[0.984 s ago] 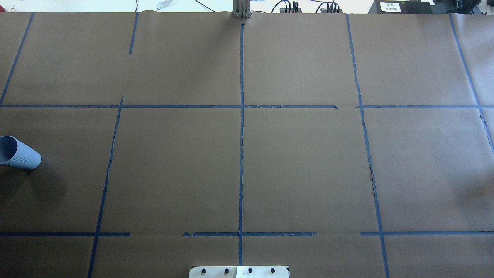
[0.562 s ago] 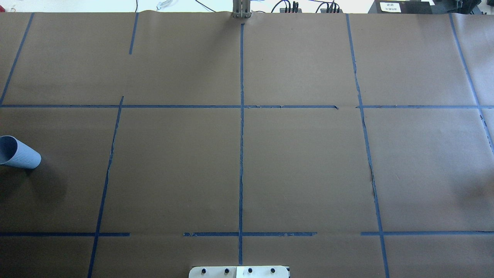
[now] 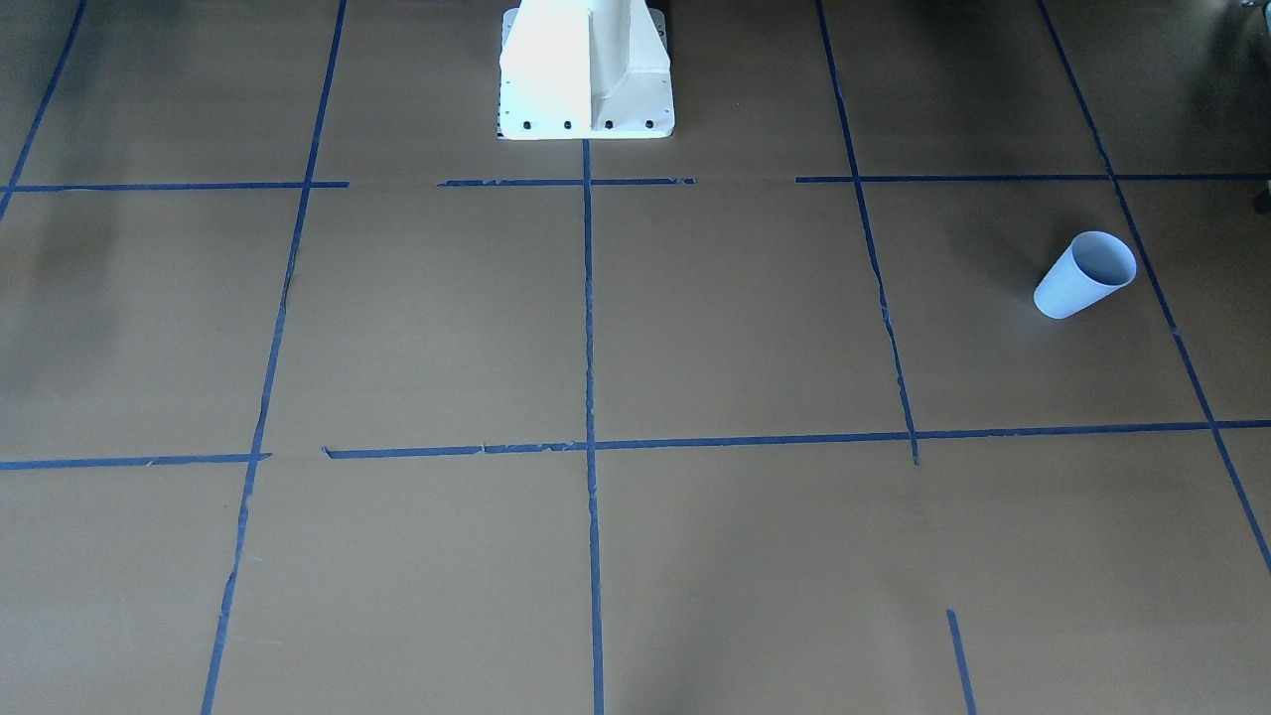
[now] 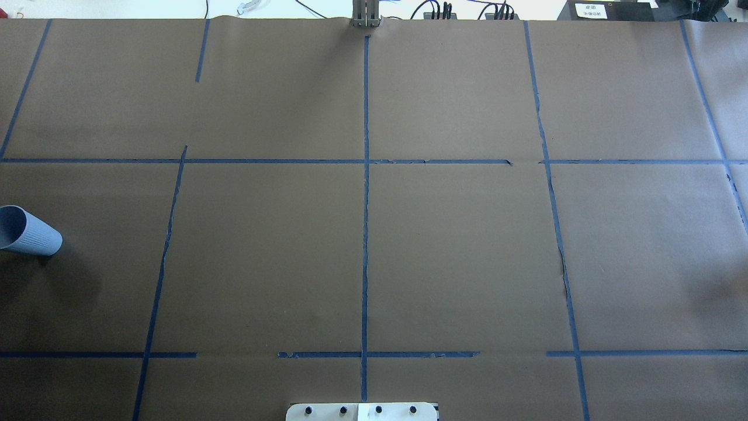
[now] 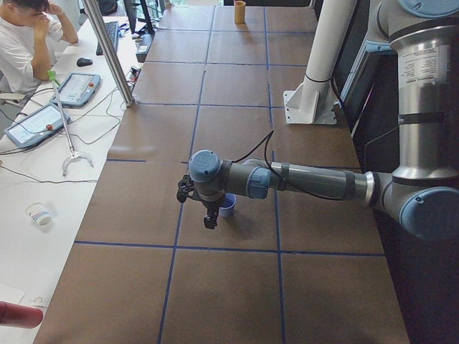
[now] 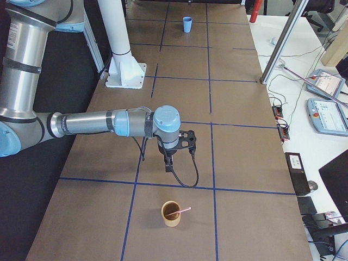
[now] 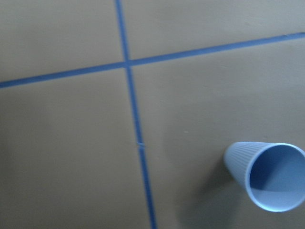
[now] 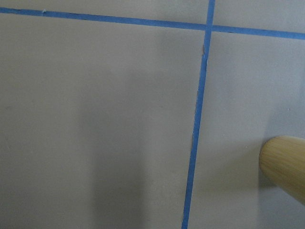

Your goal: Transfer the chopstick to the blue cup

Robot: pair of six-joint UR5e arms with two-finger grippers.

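The pale blue ribbed cup (image 4: 26,231) stands upright at the table's left end; it also shows in the front view (image 3: 1084,275), the right side view (image 6: 187,24) and the left wrist view (image 7: 267,174), empty inside. My left gripper (image 5: 209,221) hovers just beside it (image 5: 228,206); it is open. The pinkish chopstick (image 6: 184,210) leans in a brown bamboo cup (image 6: 171,213) at the right end. My right gripper (image 6: 169,165) hangs above the table a little short of that cup (image 8: 286,167); it is open.
The white robot base (image 3: 586,70) stands at the table's near middle edge. Blue tape lines grid the brown paper. An operator (image 5: 25,36) sits with teach pendants (image 5: 79,87) on the side bench. A metal post (image 5: 107,50) rises at the table's far edge.
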